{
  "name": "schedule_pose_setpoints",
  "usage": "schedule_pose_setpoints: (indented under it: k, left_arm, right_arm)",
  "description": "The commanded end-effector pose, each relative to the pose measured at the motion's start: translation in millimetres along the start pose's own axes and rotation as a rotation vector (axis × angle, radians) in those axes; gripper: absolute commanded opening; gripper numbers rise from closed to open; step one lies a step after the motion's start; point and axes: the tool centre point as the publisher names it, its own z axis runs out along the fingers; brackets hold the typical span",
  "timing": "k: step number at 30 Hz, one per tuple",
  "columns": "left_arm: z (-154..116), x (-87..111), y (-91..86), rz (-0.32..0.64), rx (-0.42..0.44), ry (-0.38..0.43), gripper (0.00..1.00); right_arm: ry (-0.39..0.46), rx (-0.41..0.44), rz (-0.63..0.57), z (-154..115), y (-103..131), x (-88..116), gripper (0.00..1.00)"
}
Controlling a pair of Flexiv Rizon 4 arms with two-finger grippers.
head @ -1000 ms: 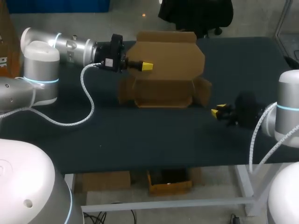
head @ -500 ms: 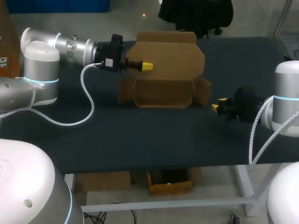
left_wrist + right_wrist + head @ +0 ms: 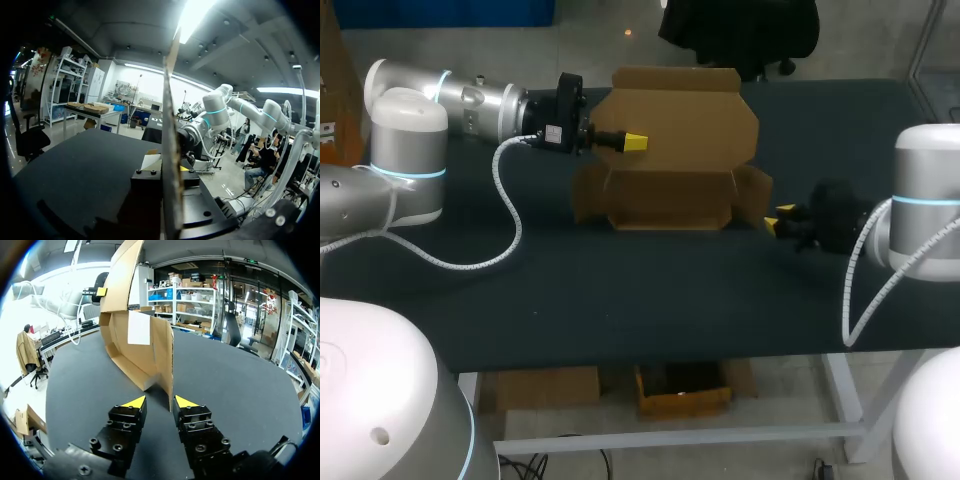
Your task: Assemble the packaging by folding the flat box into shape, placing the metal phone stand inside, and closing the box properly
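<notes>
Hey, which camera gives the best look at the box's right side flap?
The right wrist view: the side flap stands close ahead of the open right gripper. The head view shows it small; the left wrist view shows only the lid panel edge-on.

A: Head view lighting?
B: Dim and flat, from overhead. The dark tabletop [image 3: 620, 300] swallowed most of it. There was only a soft shadow under the box [image 3: 675, 150] flaps. The white shell of the left arm [image 3: 408, 140] caught the highlights. The right gripper [image 3: 780, 220] body was nearly lost against the tabletop; only its yellow tips read.
A: Wrist views?
B: Left wrist: the ceiling strip [image 3: 200, 12] bloomed hard and glare ran down the cardboard edge. The near part was in deep shadow. Right wrist: the room beside the box was blown out white. The cardboard faces were evenly lit, with shadow pooled at their foot.
</notes>
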Motion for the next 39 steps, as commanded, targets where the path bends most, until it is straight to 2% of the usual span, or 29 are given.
schedule_pose_setpoints:
  k: [1,9,14,19,26,39]
  left_arm:
    - [1,-2.0,2.2,-0.001,0.0,0.006,0.0]
    - [1,-2.0,2.2,-0.001,0.0,0.006,0.0]
    - [1,-2.0,2.2,-0.001,0.0,0.006,0.0]
    - [1,-2.0,2.2,-0.001,0.0,0.006,0.0]
    - [1,-2.0,2.2,-0.001,0.0,0.006,0.0]
    - [1,-2.0,2.2,-0.001,0.0,0.006,0.0]
  right_arm:
    - [-0.007,-0.019,0.0,9,-3,-2,0.33]
    - [-0.028,-0.071,0.005,16,6,-3,0.29]
    - [-0.031,-0.081,0.004,20,9,-2,0.19]
    - [-0.044,-0.102,0.013,22,10,-1,0.0]
    - [-0.071,-0.134,0.02,21,13,2,0.0]
    - [-0.121,-0.168,0.046,20,9,19,0.0]
